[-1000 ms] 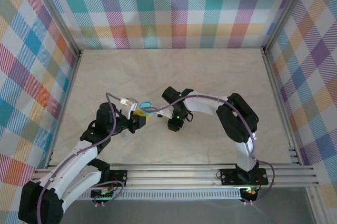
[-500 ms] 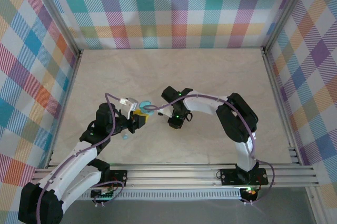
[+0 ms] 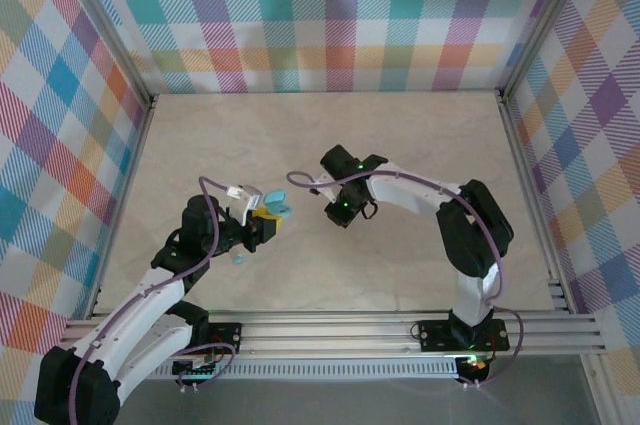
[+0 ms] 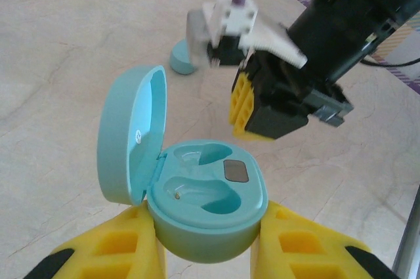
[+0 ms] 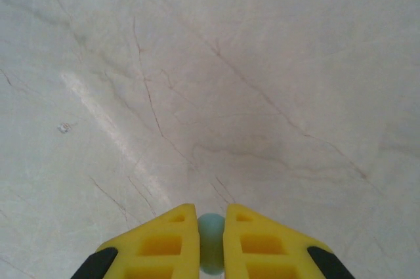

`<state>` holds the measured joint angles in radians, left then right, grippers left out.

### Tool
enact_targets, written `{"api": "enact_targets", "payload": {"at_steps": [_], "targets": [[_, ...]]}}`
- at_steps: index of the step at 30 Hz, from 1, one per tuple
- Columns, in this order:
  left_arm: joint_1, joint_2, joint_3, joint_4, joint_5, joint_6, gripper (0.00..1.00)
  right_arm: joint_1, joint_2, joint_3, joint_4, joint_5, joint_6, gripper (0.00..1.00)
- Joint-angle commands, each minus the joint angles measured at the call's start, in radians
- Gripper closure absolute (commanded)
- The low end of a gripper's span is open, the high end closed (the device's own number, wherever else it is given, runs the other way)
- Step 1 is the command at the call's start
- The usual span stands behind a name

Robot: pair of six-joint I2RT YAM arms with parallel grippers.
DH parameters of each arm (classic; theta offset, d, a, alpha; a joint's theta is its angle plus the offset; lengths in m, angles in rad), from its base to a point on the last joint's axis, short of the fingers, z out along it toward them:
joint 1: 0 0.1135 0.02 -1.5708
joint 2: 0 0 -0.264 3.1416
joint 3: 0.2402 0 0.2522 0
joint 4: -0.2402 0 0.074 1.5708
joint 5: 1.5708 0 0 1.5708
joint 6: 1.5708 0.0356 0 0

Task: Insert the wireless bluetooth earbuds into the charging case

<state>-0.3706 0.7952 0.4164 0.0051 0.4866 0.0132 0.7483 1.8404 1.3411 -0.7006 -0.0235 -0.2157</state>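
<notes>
The light-blue charging case [image 4: 210,200] sits upright between the yellow fingers of my left gripper [image 4: 207,218], which is shut on it. Its lid [image 4: 128,138] stands open to the left, and both wells are empty. From above, the case [image 3: 276,202] and left gripper [image 3: 267,217] are left of centre. My right gripper [image 5: 211,218] is shut on one light-blue earbud [image 5: 211,246], held above bare table. It hangs to the right of the case [image 3: 339,212], apart from it. Another earbud [image 4: 180,62] lies on the table beyond the case.
A small light-blue piece [image 3: 238,257] lies on the table beside the left arm. The right gripper's black body and yellow finger [image 4: 244,105] hang just past the case. Checked walls and metal rails [image 3: 330,330] enclose the marble-patterned table.
My right gripper has shut on an earbud and moved up and to the right, away from the case. The left gripper still holds the case in the same place.
</notes>
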Motion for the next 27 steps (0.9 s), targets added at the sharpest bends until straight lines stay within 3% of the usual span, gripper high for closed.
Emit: {"api": "enact_targets", "payload": {"at_steps": [1,17,27], "targets": [[-0.004,0.011,0.013,0.042,0.029,-0.022,0.98,-0.016,-0.059,-0.023,-0.002,-0.038,0.062,0.92],[-0.011,0.045,0.018,0.114,0.140,-0.021,0.98,-0.022,-0.212,0.058,-0.037,-0.114,0.189,0.92],[-0.061,0.052,0.013,0.240,0.198,0.028,0.98,0.138,-0.341,0.110,-0.025,0.072,0.165,0.91]]}}
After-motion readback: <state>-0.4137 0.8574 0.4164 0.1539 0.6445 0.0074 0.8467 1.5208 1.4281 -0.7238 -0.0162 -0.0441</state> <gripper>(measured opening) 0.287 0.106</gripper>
